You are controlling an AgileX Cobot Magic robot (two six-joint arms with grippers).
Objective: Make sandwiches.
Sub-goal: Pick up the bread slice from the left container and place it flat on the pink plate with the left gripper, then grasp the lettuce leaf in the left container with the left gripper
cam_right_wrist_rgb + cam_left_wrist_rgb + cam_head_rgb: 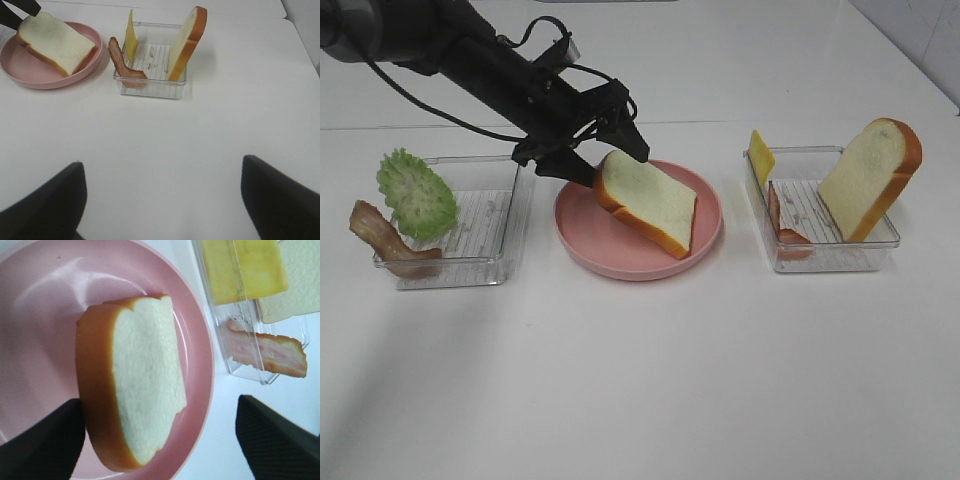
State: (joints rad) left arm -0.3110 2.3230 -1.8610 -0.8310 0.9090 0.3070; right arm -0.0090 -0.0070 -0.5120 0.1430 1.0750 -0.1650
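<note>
Bright, even light falls from above, and the white table (720, 380) comes close to washing out in the exterior high view. Shadows are soft: a thin one hugs the near rim of the pink plate (620, 262), and a broad, faint grey one dulls the table's near left corner. That view is slightly soft throughout. In the left wrist view pale glare smears the plate, and the bread slice (145, 390) looks slightly soft. The fingers (40, 445) of the left gripper (157, 400) are dark, blurred masses. The right gripper (161, 161) shows equally unfocused black fingers (40, 205), though the table beyond is clear.
</note>
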